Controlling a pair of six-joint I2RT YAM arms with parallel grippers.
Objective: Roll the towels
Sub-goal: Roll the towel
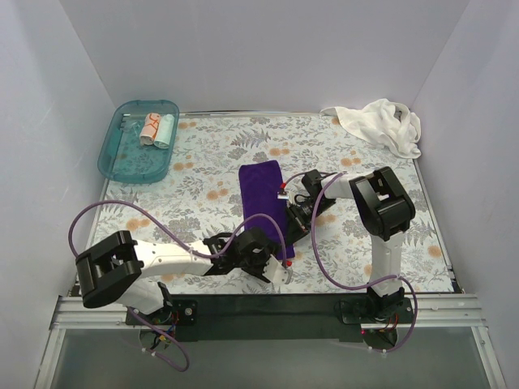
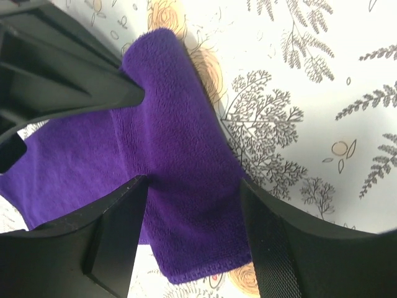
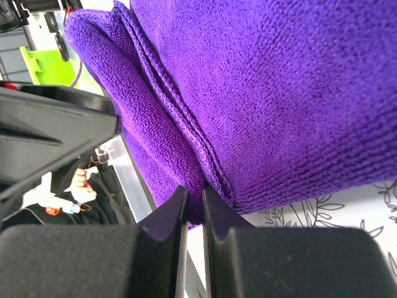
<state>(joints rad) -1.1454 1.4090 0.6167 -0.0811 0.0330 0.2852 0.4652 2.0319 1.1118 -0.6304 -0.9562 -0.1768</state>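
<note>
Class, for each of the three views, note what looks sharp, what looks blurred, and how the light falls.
Top external: even, soft light, everything sharp. Left wrist: purple towel sharp, left fingers soft-edged. Right wrist: towel weave crisp, right fingers blurred.

Top camera: high above and behind the arm bases (image 1: 162,312), facing down over the whole floral sheet (image 1: 211,154).
Left wrist camera: very near, looking down onto the purple towel (image 2: 180,186).
Right wrist camera: nearer still, low along the towel's edge, facing the table's near rail (image 3: 133,177).
Shared: the purple towel, in all three.
</note>
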